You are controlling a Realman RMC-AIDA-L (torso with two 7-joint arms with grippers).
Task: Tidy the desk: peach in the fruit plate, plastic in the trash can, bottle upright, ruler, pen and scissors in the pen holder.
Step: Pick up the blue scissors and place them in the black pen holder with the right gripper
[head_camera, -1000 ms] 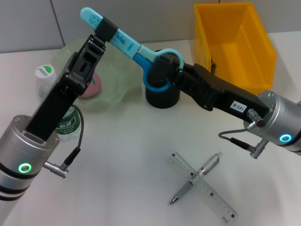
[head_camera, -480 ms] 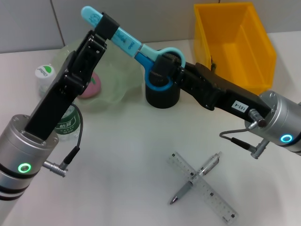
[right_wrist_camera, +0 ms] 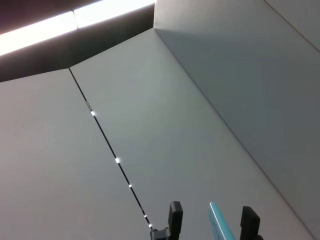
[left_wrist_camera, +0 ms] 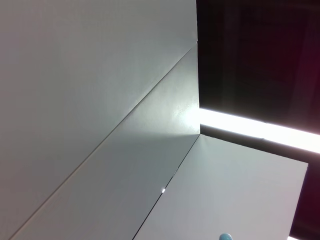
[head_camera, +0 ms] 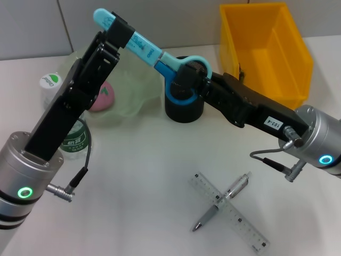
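Both grippers on the blue scissors (head_camera: pixel 152 53)
Left gripper (head_camera: pixel 120 33) opens around the blade end; right gripper (head_camera: pixel 186 80) pinches the handle loop above the black pen holder (head_camera: pixel 184 109).

A white desk (head_camera: pixel 144 176) meets grey wall panels (head_camera: pixel 32 26); ceiling light strip (left_wrist_camera: pixel 260 131) glows.

Left arm covers most of the clear plastic bottle with the green label (head_camera: pixel 73 140) and part of the pink peach (head_camera: pixel 103 96). The right hand (head_camera: pixel 184 85) blocks the black pen holder's (head_camera: pixel 183 110) mouth, so whether the light-blue-handled scissors (head_camera: pixel 143 48) reach inside is hidden. The yellow plastic bin's (head_camera: pixel 265 48) top is in view. Both wrist cameras see mostly wall panels and ceiling.
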